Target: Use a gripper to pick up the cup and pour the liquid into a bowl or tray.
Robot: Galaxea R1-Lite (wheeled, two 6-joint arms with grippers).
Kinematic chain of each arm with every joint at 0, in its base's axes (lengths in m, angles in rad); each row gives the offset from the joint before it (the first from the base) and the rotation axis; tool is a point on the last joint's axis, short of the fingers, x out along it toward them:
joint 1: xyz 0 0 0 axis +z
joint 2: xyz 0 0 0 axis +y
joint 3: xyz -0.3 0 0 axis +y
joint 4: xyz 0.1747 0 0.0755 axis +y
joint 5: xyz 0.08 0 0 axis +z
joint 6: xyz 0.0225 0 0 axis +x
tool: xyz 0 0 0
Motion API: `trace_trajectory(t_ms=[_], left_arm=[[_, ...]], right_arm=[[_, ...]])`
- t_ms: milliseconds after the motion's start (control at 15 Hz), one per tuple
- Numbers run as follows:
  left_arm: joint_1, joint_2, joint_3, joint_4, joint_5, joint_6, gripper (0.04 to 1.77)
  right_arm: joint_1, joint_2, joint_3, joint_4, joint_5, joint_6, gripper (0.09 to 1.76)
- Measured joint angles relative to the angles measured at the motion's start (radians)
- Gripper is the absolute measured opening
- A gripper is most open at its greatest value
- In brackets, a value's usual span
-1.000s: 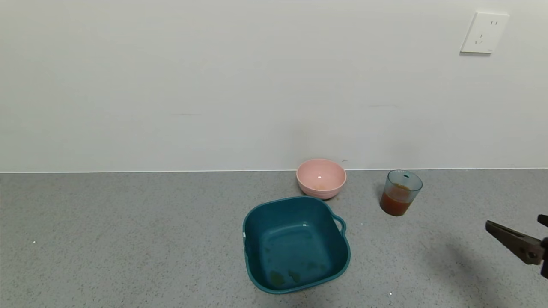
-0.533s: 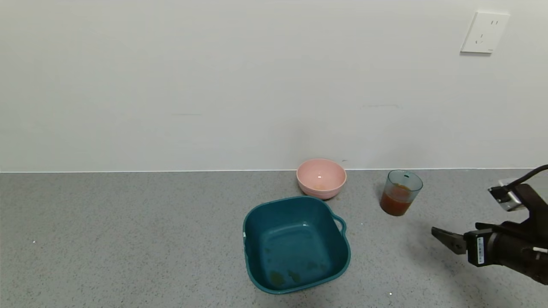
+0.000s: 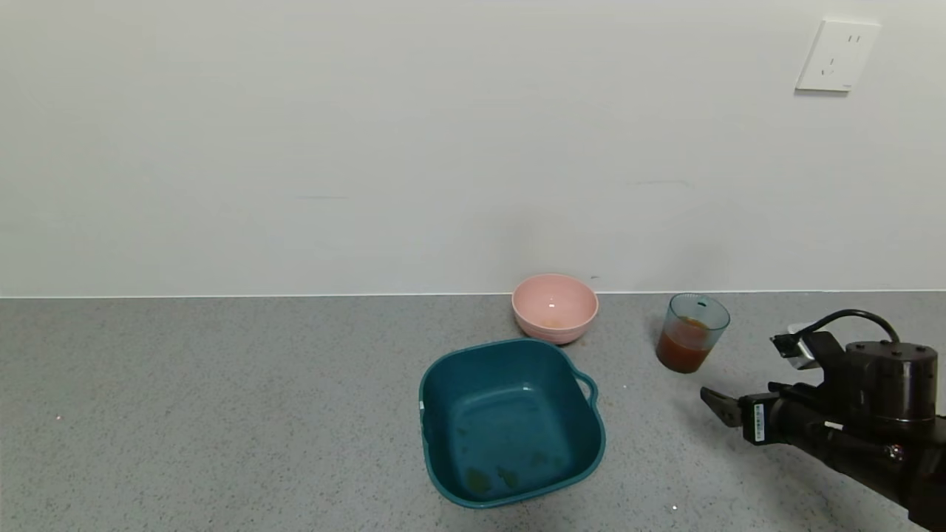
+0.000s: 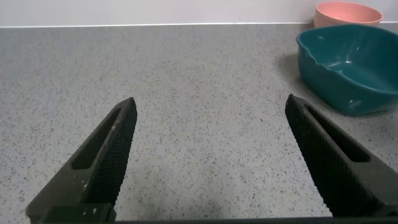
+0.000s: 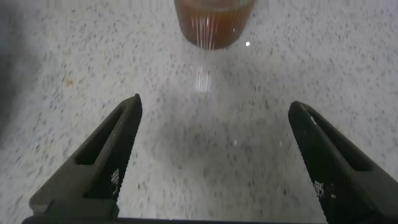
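Note:
The pale blue-green cup (image 3: 692,325) stands upright on the grey counter at the right, about half full of reddish-brown liquid (image 3: 681,352). The pink bowl (image 3: 554,307) stands to its left against the wall. My right gripper (image 3: 728,403) comes in from the right, low over the counter, open and empty, its tip a short way in front of and right of the cup. In the right wrist view the gripper (image 5: 214,104) is spread wide, with the cup's base (image 5: 213,22) ahead between the fingers. My left gripper (image 4: 211,101) is open and empty over bare counter, out of the head view.
A square teal tub (image 3: 510,421) with one handle sits in front of the bowl, with a few stains on its floor; it also shows in the left wrist view (image 4: 348,62) with the bowl (image 4: 347,12) behind it. A wall socket (image 3: 836,56) is at the upper right.
My right arm has come in from the right edge, moving left and forward towards the cup. Cup, bowl and tub have not moved.

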Motion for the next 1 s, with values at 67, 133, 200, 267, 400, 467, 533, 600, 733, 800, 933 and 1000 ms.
trace_trajectory(t_ms=[67,133,200,267,400,467,533,600,733,800,933,1000], left_arm=[[0.000,0.000,0.000,0.000,0.000,0.000,1.72],[0.000,0.000,0.000,0.000,0.000,0.000,1.72],[0.000,0.000,0.000,0.000,0.000,0.000,1.72],[0.000,0.000,0.000,0.000,0.000,0.000,1.72],[0.000,0.000,0.000,0.000,0.000,0.001,1.72],[0.000,0.000,0.000,0.000,0.000,0.000,1.72],[0.000,0.000,0.000,0.000,0.000,0.000,1.72],[0.000,0.000,0.000,0.000,0.000,0.000,1.72],[0.000,0.000,0.000,0.000,0.000,0.000,1.72],[0.000,0.000,0.000,0.000,0.000,0.000,1.72],[0.000,0.000,0.000,0.000,0.000,0.000,1.72],[0.000,0.000,0.000,0.000,0.000,0.000,1.72]], right_arm=[[0.002,0.046,0.002,-0.076,-0.004,0.000,1.71],[0.003,0.089,0.002,-0.143,-0.007,0.001,1.71],[0.004,0.132,0.002,-0.207,-0.013,0.000,1.71],[0.004,0.180,0.002,-0.281,-0.026,0.000,1.71],[0.007,0.266,-0.003,-0.441,-0.040,-0.001,1.71],[0.011,0.302,-0.004,-0.489,-0.044,-0.002,1.71],[0.015,0.333,-0.006,-0.532,-0.045,-0.002,1.71],[0.018,0.361,-0.008,-0.567,-0.046,-0.001,1.71],[0.022,0.399,-0.021,-0.581,-0.047,0.001,1.71],[0.023,0.412,-0.030,-0.581,-0.047,0.002,1.71],[0.023,0.431,-0.058,-0.582,-0.049,0.002,1.71],[0.023,0.437,-0.074,-0.582,-0.050,0.002,1.71]])
